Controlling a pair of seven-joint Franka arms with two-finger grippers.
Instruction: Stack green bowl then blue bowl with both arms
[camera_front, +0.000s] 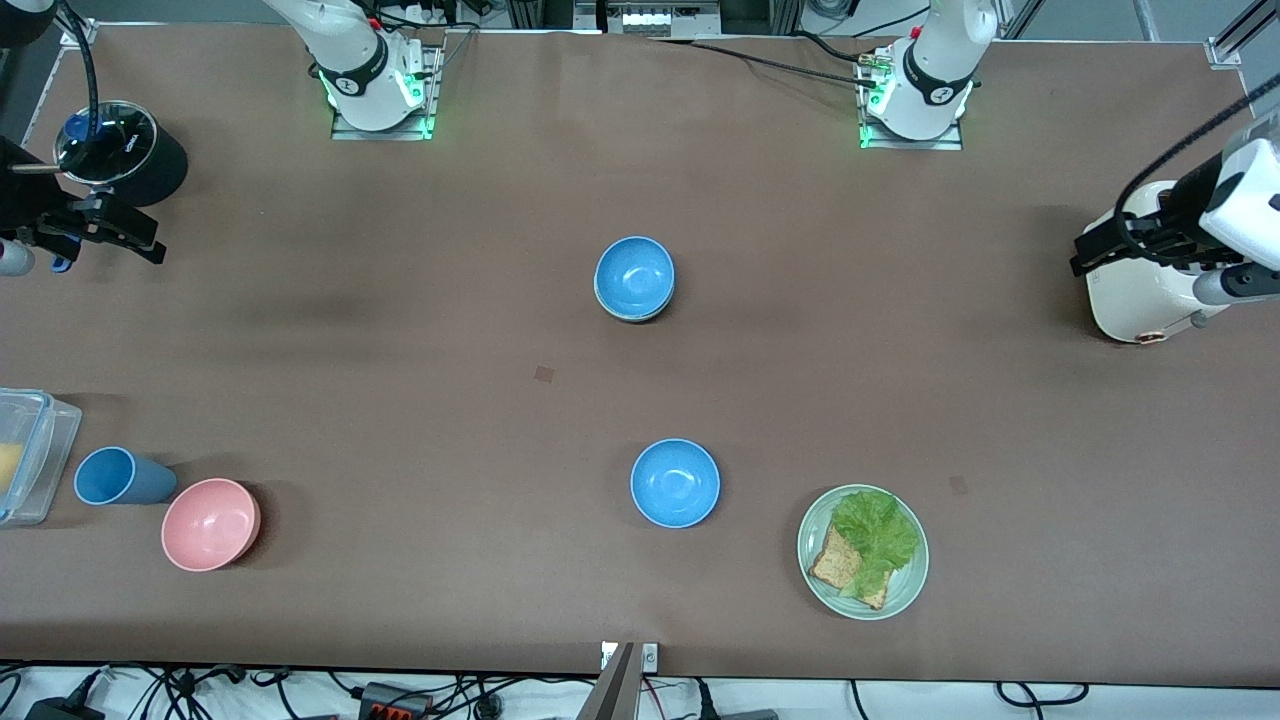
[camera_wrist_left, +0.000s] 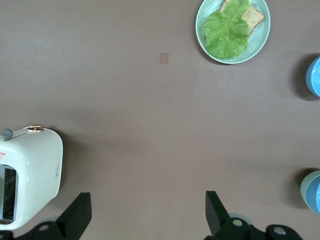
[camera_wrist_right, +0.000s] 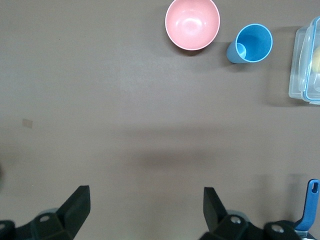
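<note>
Blue bowl (camera_front: 634, 277) sits nested in green bowl (camera_wrist_left: 304, 187) mid-tabletop (camera_front: 400, 330); left gripper (camera_wrist_left: 145, 215) and right gripper (camera_wrist_right: 145, 212) wait at opposite ends, jaws open, empty.

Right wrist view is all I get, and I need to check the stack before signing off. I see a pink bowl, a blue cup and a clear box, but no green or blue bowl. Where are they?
Observer: A blue bowl sits nested in the green bowl at the middle of the table.
Operator: Is there a second blue bowl?
Observer: Yes, a second blue bowl stands alone, nearer to the front camera than the stack, beside the plate of lettuce and toast.
Operator: And the left end effector?
Observer: The left end effector hangs open and holds nothing, beside the white toaster at the left arm's end of the table.
</note>
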